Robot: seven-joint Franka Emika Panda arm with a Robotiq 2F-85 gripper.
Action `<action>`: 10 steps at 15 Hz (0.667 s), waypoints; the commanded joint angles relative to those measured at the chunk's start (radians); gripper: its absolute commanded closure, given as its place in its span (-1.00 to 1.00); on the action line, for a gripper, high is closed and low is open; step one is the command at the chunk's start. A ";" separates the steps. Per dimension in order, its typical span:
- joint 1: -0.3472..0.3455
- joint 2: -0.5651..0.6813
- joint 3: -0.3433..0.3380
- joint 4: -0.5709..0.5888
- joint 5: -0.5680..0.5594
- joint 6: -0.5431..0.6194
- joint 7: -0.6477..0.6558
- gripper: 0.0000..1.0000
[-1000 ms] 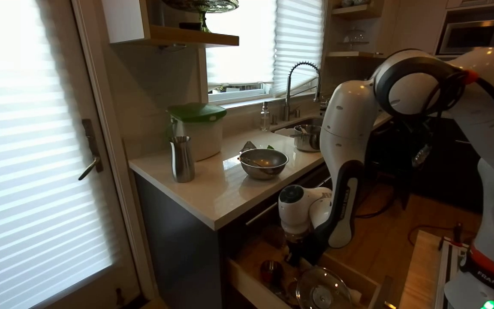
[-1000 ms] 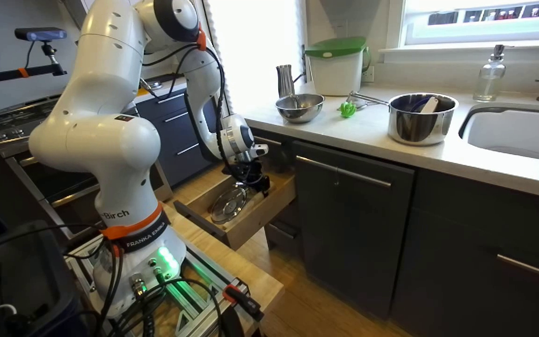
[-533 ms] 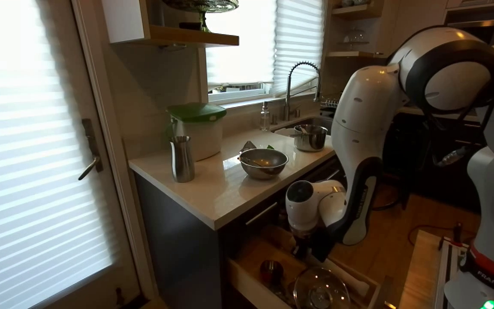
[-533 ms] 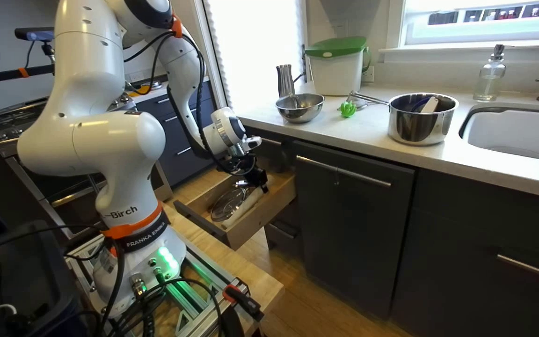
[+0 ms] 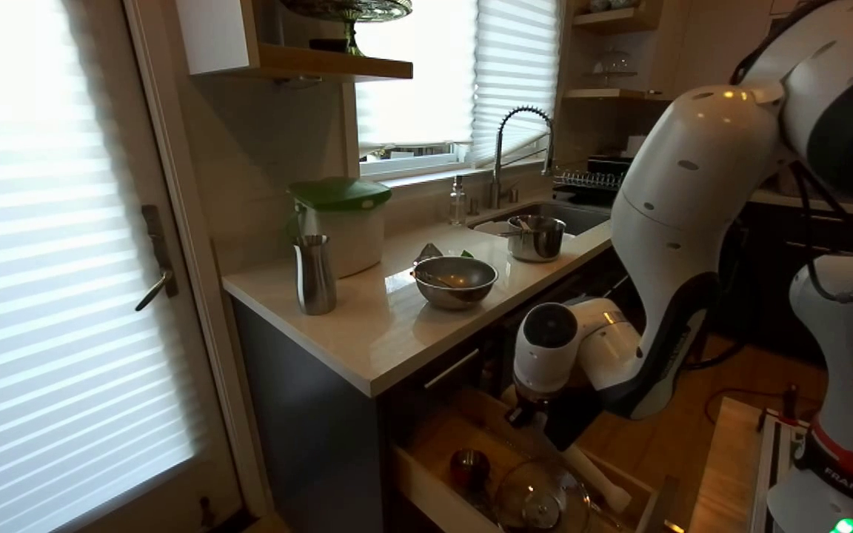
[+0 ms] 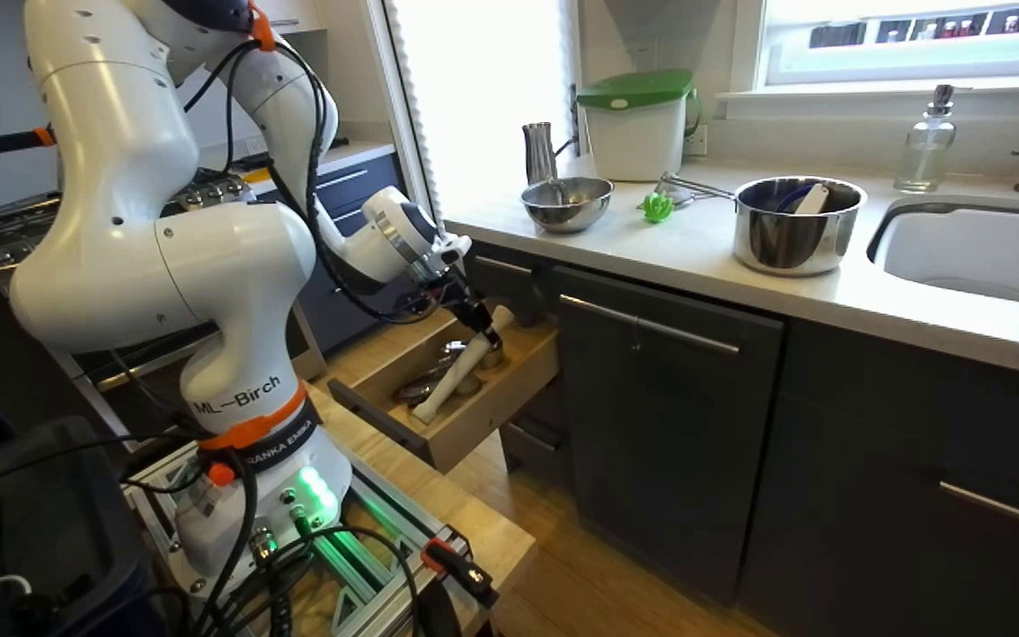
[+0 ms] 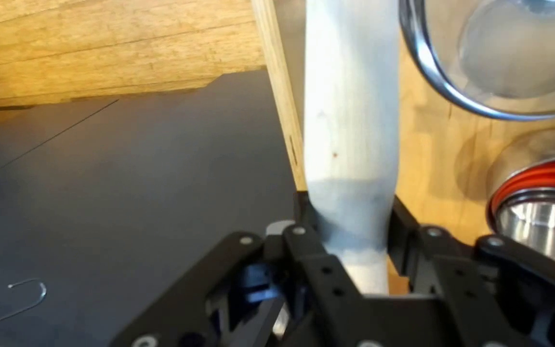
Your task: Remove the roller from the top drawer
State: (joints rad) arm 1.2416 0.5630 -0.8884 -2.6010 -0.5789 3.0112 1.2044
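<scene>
Grainy plank floor (image 7: 113,53), wooden drawer (image 6: 501,402), black fingers (image 7: 405,233) clamped on a smooth, pale, cylindrical roller (image 7: 352,120)

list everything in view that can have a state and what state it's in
drawer, pulled open
roller, gripped, over the drawer
gripper, shut on the roller
glass lid, lying in the drawer
white bin, green lid on
saucepan, upright, not empty
metal bowl, upright, not empty
steel jug, upright
soap bottle, upright, partly filled
window blind, lowered, gap below
base light, lit green

White arm (image 6: 218,257), orange band (image 6: 253,432), black cables (image 6: 313,177), black pincer (image 7: 352,217).
</scene>
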 commanded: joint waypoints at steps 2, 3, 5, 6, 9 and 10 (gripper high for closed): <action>0.338 0.007 -0.300 -0.086 -0.059 0.030 0.153 0.73; 0.404 0.013 -0.358 -0.098 -0.064 0.030 0.168 0.73; 0.534 0.034 -0.463 -0.124 -0.067 0.045 0.190 0.73; 0.611 0.049 -0.525 -0.144 -0.072 0.065 0.205 0.73; 0.824 0.104 -0.699 -0.219 -0.076 0.146 0.223 0.73; 0.789 0.096 -0.681 -0.158 -0.136 0.135 0.268 0.73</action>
State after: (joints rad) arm 1.9408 0.6066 -1.4902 -2.7602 -0.6444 3.1005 1.3902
